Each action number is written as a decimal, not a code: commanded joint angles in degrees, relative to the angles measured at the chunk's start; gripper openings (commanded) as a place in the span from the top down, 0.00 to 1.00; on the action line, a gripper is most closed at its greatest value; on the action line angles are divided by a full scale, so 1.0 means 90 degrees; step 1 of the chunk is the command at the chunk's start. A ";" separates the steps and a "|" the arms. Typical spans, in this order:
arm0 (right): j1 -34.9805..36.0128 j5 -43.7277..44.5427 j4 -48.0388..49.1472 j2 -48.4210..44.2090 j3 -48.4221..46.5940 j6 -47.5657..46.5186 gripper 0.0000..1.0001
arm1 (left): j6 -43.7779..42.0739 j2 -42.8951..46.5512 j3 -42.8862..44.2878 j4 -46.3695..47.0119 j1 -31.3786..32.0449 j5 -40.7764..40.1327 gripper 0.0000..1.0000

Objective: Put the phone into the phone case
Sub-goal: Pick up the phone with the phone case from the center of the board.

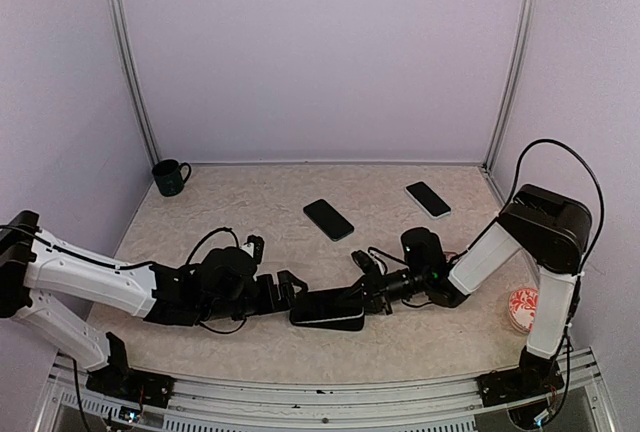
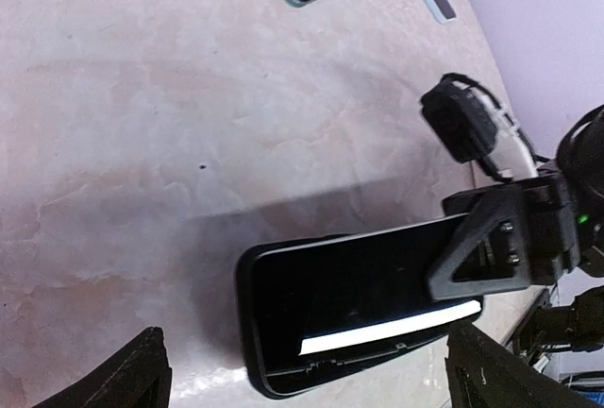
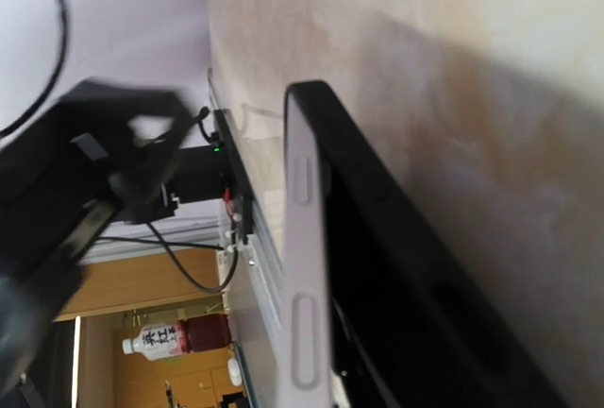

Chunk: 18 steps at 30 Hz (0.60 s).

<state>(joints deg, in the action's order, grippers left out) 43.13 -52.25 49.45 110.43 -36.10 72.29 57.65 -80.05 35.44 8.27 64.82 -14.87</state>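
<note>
A black phone case [image 1: 325, 314] is held up off the table at the front middle. The dark phone [image 2: 377, 280] rests in it at a tilt, its left end down in the case [image 2: 260, 332] and its right end raised. My right gripper [image 1: 364, 288] is shut on that right end; one finger [image 2: 481, 247] shows over the phone. My left gripper [image 1: 291, 293] is open just left of the case, with its fingers [image 2: 142, 370] wide on either side and touching nothing. The right wrist view shows the phone's pale side with buttons [image 3: 304, 276] against the black case [image 3: 415, 323].
Two other phones lie farther back, one [image 1: 328, 219] in the middle and one [image 1: 428, 199] to the right. A dark mug [image 1: 171, 177] stands at the back left corner. A red-and-white round thing [image 1: 522, 307] sits by the right arm's base.
</note>
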 commanded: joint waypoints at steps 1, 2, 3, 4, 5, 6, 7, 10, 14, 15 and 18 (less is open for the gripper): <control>-0.0038 -0.0363 0.0754 -0.0386 -0.0002 0.0027 1.00 | 0.0001 -0.0133 -0.0324 0.0396 -0.0151 0.0404 0.01; -0.0037 -0.0393 0.0802 -0.0410 -0.0003 0.0025 1.00 | 0.0003 -0.0177 -0.0349 0.0495 -0.0173 0.0475 0.01; -0.0038 -0.0425 0.0842 -0.0454 -0.0003 0.0024 1.00 | -0.0004 -0.0253 -0.0362 0.0592 -0.0177 0.0559 0.01; -0.0042 -0.0448 0.0875 -0.0490 0.0004 0.0019 1.00 | -0.0012 -0.0292 -0.0368 0.0682 -0.0181 0.0619 0.01; -0.0042 -0.0461 0.0890 -0.0533 0.0007 -0.0006 1.00 | -0.0025 -0.0341 -0.0367 0.0767 -0.0188 0.0674 0.01; -0.0038 -0.0480 0.0886 -0.0574 0.0007 -0.0034 1.00 | -0.0054 -0.0358 -0.0373 0.0859 -0.0195 0.0734 0.01; -0.0035 -0.0482 0.0874 -0.0615 0.0014 -0.0069 1.00 | -0.0086 -0.0376 -0.0373 0.0968 -0.0197 0.0792 0.01; -0.0030 -0.0491 0.0863 -0.0687 0.0048 -0.0121 1.00 | -0.0204 -0.0355 -0.0390 0.1317 -0.0198 0.0951 0.01; 0.0012 -0.0545 0.0979 -0.0734 0.0074 -0.0151 1.00 | -0.0320 -0.0254 -0.0483 0.1882 -0.0206 0.1290 0.01; 0.0018 -0.0551 0.1051 -0.0750 0.0084 -0.0153 1.00 | -0.0355 -0.0231 -0.0485 0.1981 -0.0201 0.1375 0.01; 0.0102 -0.0573 0.1176 -0.0770 0.0062 -0.0166 1.00 | -0.0443 -0.0199 -0.0472 0.2164 -0.0195 0.1608 0.01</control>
<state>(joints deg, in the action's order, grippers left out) 43.13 -55.35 54.24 106.04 -35.51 71.75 55.92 -83.09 31.75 22.09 63.35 -4.43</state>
